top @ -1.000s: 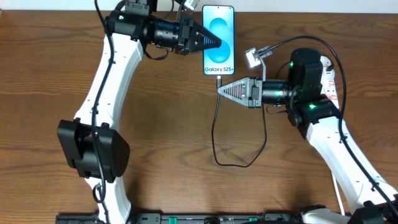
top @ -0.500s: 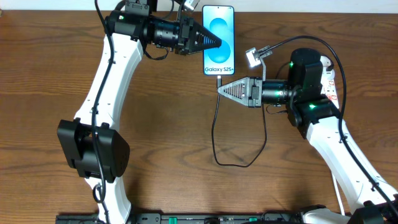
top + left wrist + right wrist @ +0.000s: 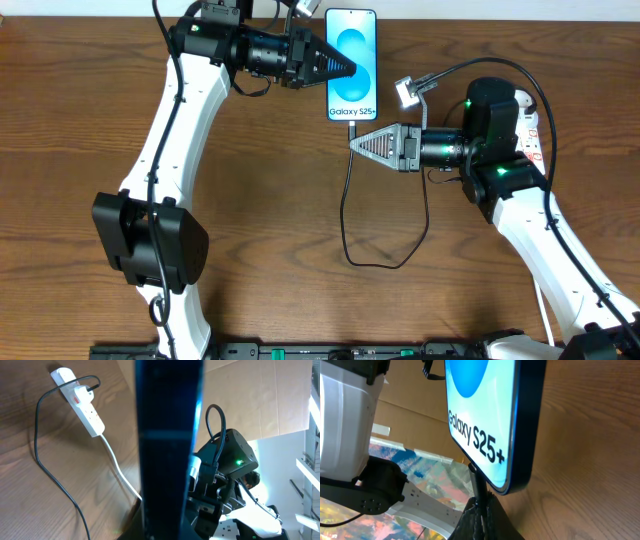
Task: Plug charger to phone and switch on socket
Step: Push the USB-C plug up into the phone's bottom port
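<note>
My right hand (image 3: pixel 355 143), closed on the charger (image 3: pixel 345 215) tip, sits just below the phone (image 3: pixel 355 40), whose long axis runs up-frame; my left hand (image 3: pixel 345 68) clamps its side.

Looks like a robotics lab: robot arms (image 3: pixel 185 110) at a wooden table (image 3: pixel 80 150), cardboard sheets (image 3: pixel 260 400) screening behind.

Socket (image 3: pixel 534 128) rt of phone (image 3: pixel 358 42) — apart

Matt wood-grain table (image 3: pixel 80 150), glossy phone (image 3: pixel 361 38) screen, smooth white plastic socket (image 3: pixel 84 404), thin matt black charger (image 3: pixel 345 220) cable
</note>
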`<state>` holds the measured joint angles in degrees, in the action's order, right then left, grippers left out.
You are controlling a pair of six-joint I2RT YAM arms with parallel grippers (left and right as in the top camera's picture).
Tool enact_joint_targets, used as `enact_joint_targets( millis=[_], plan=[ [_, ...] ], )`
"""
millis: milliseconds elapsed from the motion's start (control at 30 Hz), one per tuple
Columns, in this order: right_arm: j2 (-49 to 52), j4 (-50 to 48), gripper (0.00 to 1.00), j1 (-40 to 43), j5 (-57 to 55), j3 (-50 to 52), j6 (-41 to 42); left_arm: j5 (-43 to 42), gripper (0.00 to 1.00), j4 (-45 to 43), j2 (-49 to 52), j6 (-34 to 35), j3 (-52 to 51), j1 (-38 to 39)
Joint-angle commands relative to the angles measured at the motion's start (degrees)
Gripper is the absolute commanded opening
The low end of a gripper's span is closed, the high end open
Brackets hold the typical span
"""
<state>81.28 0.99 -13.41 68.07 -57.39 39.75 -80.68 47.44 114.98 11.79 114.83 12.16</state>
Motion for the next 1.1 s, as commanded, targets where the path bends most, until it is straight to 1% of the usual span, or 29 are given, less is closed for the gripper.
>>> enact_joint_targets(
  millis=[0, 533, 767, 1067],
  plan=[
    [-0.5, -0.2, 0.01, -0.2, -0.7, 0.0, 1.0, -2.9, 0.07, -0.2, -0.2, -0.3, 0.5, -0.2],
    [-0.5, -1.5, 0.01, -0.2, -2.2, 0.0, 3.6, -2.9, 0.07, 0.0, -0.2, -0.3, 0.5, -0.2],
    [-0.5, -3.3, 0.01, -0.2, -2.4, 0.0, 6.0, -2.9, 0.07, 0.0, -0.2, -0.3, 0.5, 0.6],
    [-0.5, -5.9, 0.01, -0.1, -3.9, 0.0, 6.8, -2.8, 0.07, 0.0, -0.2, -0.3, 0.5, 0.8]
  ],
)
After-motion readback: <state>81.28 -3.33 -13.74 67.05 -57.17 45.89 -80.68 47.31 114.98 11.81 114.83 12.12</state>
